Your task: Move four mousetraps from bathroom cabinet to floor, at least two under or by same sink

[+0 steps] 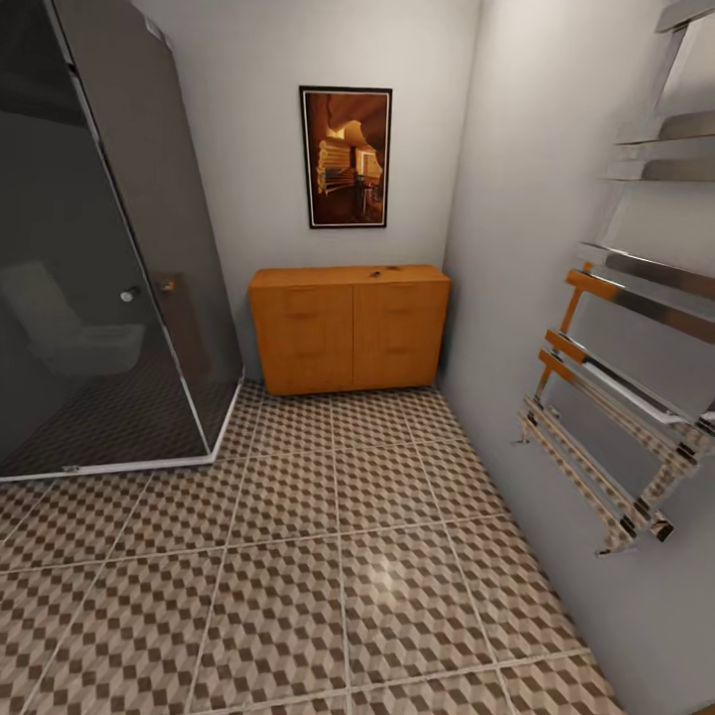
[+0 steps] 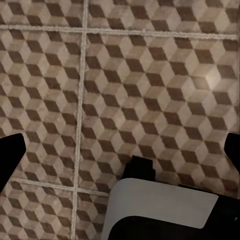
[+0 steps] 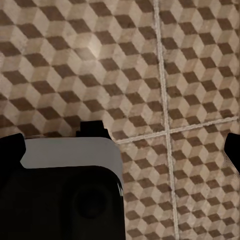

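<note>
The orange-brown cabinet [image 1: 348, 328] stands against the far wall, its drawers closed. A small dark speck [image 1: 375, 273] lies on its flat top towards the right, too small to tell whether it is a mousetrap. Cube-patterned floor tiles [image 1: 338, 556] stretch from me to the cabinet. The sink is out of view. My left gripper [image 2: 120, 150] hangs open above the tiles, one dark fingertip [image 2: 10, 155] at each side of the left wrist view. Over the floor, my right gripper [image 3: 120, 147] is also open, fingertips [image 3: 232, 150] wide apart. Both hold nothing.
A dark glass shower enclosure [image 1: 99, 248] fills the left side, its corner reaching close to the cabinet. A chrome towel rail [image 1: 626, 397] juts from the right wall. A framed picture [image 1: 346, 157] hangs above the cabinet. Part of my own grey-and-black body [image 2: 160, 210] shows below the grippers.
</note>
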Tool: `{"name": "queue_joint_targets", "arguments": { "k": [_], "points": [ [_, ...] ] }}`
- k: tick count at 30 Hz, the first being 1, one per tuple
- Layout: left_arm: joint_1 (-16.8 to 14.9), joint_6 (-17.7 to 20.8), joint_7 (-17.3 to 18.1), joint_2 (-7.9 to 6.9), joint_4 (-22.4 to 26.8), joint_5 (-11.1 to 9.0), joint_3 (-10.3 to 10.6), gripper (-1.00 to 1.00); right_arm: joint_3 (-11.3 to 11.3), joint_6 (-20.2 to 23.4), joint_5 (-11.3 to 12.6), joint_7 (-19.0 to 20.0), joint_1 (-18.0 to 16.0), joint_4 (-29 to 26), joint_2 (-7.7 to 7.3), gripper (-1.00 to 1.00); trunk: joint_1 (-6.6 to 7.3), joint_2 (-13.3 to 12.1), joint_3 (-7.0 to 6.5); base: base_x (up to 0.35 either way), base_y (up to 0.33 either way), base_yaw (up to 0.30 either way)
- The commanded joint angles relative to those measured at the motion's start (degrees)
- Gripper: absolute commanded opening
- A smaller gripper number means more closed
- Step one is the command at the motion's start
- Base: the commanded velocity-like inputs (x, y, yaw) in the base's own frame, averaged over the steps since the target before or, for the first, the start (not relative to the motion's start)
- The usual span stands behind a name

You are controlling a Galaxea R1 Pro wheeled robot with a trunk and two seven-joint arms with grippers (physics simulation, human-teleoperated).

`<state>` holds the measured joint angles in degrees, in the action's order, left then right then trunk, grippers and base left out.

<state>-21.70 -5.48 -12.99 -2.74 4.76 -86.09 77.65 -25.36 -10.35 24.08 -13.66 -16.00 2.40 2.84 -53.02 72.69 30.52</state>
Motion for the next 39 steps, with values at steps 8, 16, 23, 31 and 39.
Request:
{"name": "queue_joint_targets", "arguments": {
  "k": [8,16,23,31,39],
  "points": [
    [-0.02,-0.14,-0.44,-0.08,0.25,-0.47,0.49,1.0,-0.48,-0.4,0.53,-0.03,-0.09,0.24,0.06,1.0,-0.03,0.03,0.05,0.338,0.0,0.0],
    [-0.02,-0.14,-0.43,-0.08,0.25,-0.48,0.49,1.0,-0.48,-0.46,0.58,-0.05,-0.09,0.24,0.02,1.0,-0.03,0.03,0.05,0.338,0.0,0.0],
    [-0.06,-0.14,-0.41,-0.08,0.25,-0.41,0.49,1.0,-0.48,-0.46,0.53,-0.05,-0.09,0.24,-0.02,1.0,-0.03,0.03,0.05,0.338,0.0,0.0],
    [-0.04,-0.08,-0.44,-0.08,0.25,-0.39,0.49,1.0,-0.48,-0.46,0.58,-0.05,-0.09,0.24,0.06,1.0,-0.03,0.03,0.05,0.338,0.0,0.0],
    [-0.06,-0.06,-0.45,-0.06,0.27,-0.31,0.49,1.0,-0.48,-0.46,0.53,-0.05,-0.09,0.24,0.07,1.0,-0.03,0.03,0.05,0.338,0.0,0.0]
  ]
}}
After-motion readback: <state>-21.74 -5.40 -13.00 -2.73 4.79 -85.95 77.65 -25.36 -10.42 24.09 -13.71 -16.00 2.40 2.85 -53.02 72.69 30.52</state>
